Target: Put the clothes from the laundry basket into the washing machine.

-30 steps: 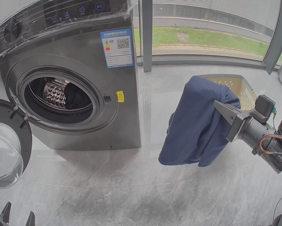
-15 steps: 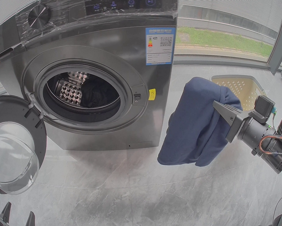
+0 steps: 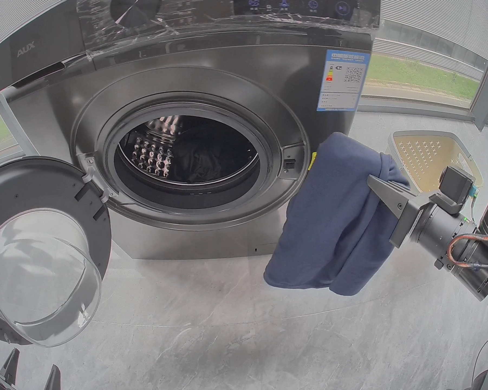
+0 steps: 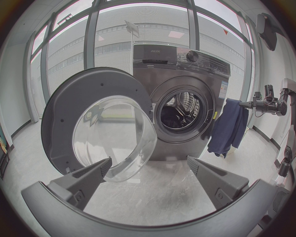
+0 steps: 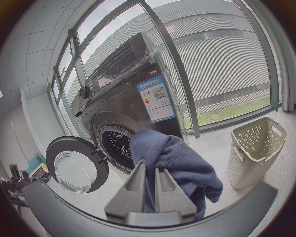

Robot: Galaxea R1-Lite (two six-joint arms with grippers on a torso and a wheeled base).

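Since the whole head view has swung, I take it that I have turned towards the washing machine (image 3: 194,65) and not that anything on the floor (image 3: 235,339) has moved: the drum opening (image 3: 190,152), which sat off to the left a second ago, is now close to the middle and looms larger. My right arm holds its place in the view as before. For the task, that means the carry is nearly over. By my judgement what remains is to bring the load across to the left and push it through the opening. My right jaws are pressed together on the blue garment (image 3: 332,215), pinching a bunched fold near its top. The rest hangs free above the floor, just right of the opening and in front of the machine's right front corner, between the machine and the laundry basket (image 5: 249,160). My left jaws are spread wide with nothing between them, low at the near left, facing the door (image 3: 37,187), which stands swung fully open to the left. Counting: one machine, one door, one basket, two garments. One of those is the blue one I hold; the other is a dark garment (image 3: 209,154) already lying in the drum. The part of the basket's inside that I can see shows no cloth.
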